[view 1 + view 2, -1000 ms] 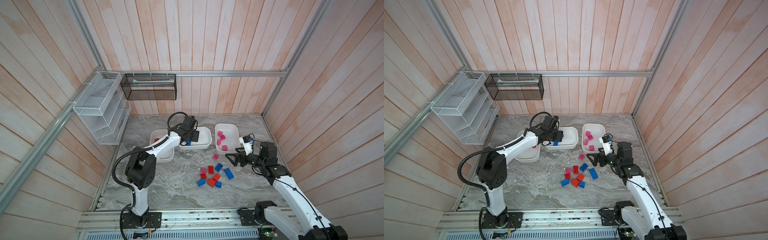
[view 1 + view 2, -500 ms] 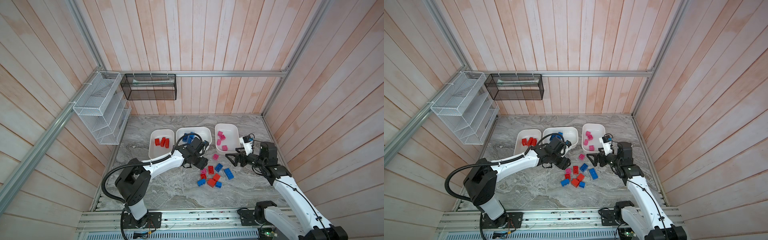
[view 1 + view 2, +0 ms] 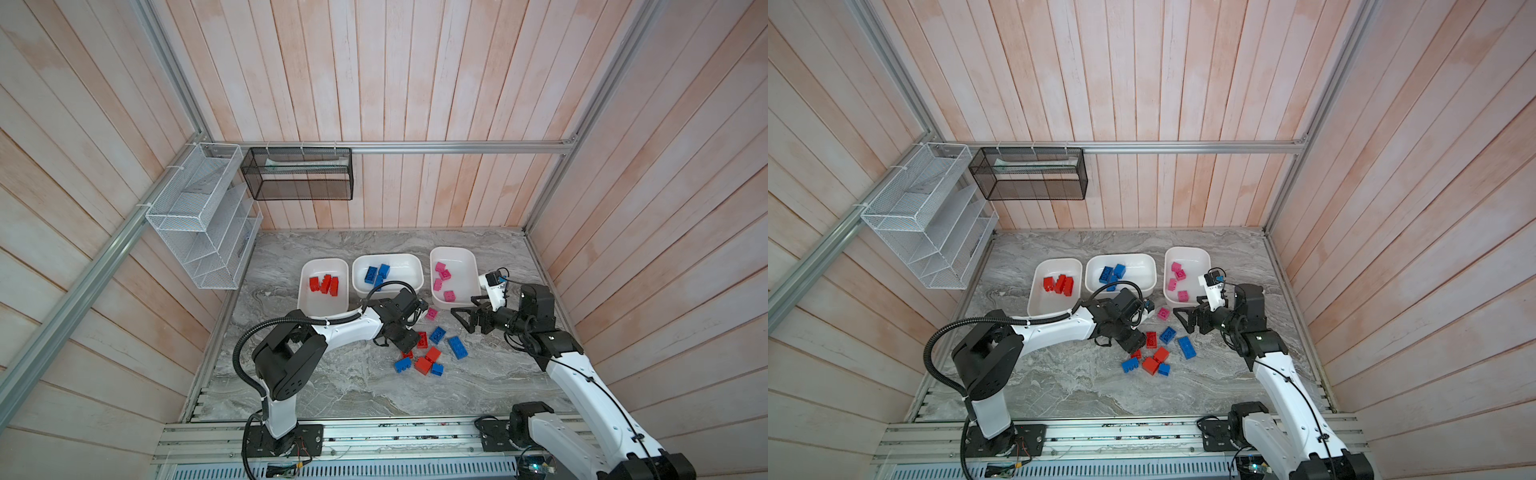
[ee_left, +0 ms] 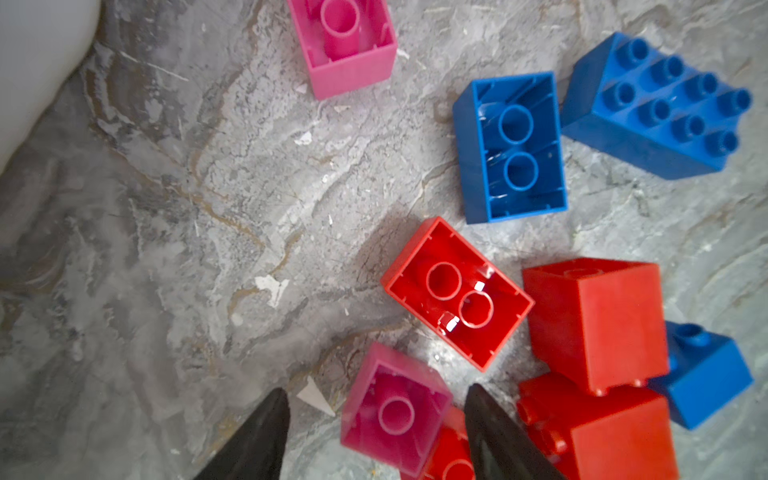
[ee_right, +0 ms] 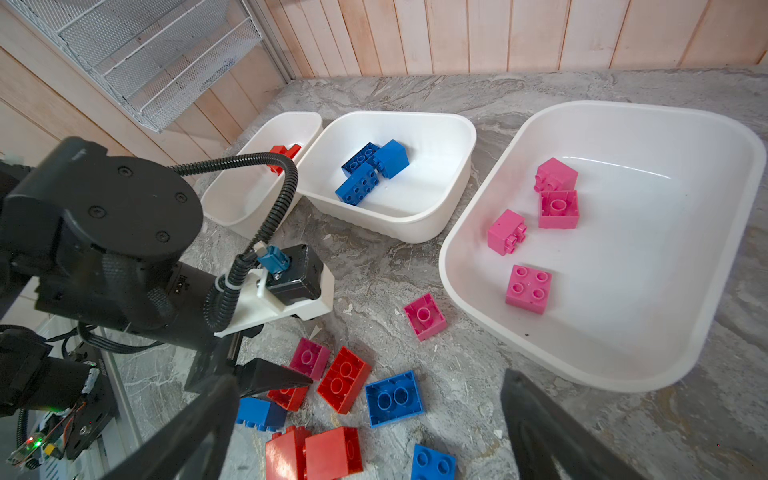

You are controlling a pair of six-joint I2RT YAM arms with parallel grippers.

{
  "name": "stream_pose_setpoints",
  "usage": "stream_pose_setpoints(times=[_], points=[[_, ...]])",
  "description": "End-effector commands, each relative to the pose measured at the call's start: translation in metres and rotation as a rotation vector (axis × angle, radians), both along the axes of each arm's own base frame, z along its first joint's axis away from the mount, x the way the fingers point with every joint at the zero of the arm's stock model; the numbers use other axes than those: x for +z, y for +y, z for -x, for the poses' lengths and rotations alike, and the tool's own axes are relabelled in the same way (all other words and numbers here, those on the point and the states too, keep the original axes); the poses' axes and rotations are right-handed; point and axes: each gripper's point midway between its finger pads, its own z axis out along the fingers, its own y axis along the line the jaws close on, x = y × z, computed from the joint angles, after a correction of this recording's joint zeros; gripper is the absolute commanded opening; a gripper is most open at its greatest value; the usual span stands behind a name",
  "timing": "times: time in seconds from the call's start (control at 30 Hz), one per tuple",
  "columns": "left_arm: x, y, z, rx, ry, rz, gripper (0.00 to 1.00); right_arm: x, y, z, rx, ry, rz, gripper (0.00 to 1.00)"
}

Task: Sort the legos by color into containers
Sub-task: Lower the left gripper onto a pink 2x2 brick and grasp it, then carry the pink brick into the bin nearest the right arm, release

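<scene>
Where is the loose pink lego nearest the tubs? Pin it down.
In both top views the pink lego lies hollow side up on the table, right of centre, just in front of the tub of pink legos.

Clearances at both end effectors. (a) The left gripper (image 4: pixel 376 399) stands with jaws apart, straddling an upturned pink brick (image 4: pixel 395 411). Outside one finger (image 4: pixel 262 440) lies bare marble (image 4: pixel 166 249), free as far as a white tub corner (image 4: pixel 25 62). Outside the other finger, red bricks (image 4: pixel 594 320) crowd close. (b) The right gripper (image 5: pixel 370 378) has its jaws wide apart. Ahead, a marble lane runs past a loose pink brick (image 5: pixel 424 316), hemmed by the pink-brick tub (image 5: pixel 457 270) beside one finger and the left arm's wrist (image 5: pixel 124 232) beside the other.
</scene>
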Motion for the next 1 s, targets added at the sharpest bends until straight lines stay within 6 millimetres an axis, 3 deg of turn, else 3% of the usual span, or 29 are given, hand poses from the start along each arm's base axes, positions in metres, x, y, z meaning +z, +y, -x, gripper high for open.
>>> stream_pose_setpoints(times=[0.0,0.33,0.67,0.77,0.97], points=[[-0.006,-0.005,-0.005,-0.029,-0.031,-0.02,0.69,0.003,-0.001,-0.001,0.004,-0.01,0.007,0.98],[-0.01,0.003,-0.021,0.01,-0.091,-0.08,0.6,0.003,0.0,-0.002,0.009,-0.009,0.008,0.98],[-0.019,0.006,-0.02,0.033,-0.035,-0.079,0.44,0.004,0.001,-0.001,0.015,-0.003,0.007,0.98],[-0.01,0.011,-0.024,0.058,-0.044,-0.075,0.33,0.005,0.001,-0.002,0.015,-0.006,0.008,0.98],[0.033,0.013,-0.033,0.088,-0.09,-0.013,0.3,0.005,0.001,-0.003,0.013,-0.005,0.005,0.98]])
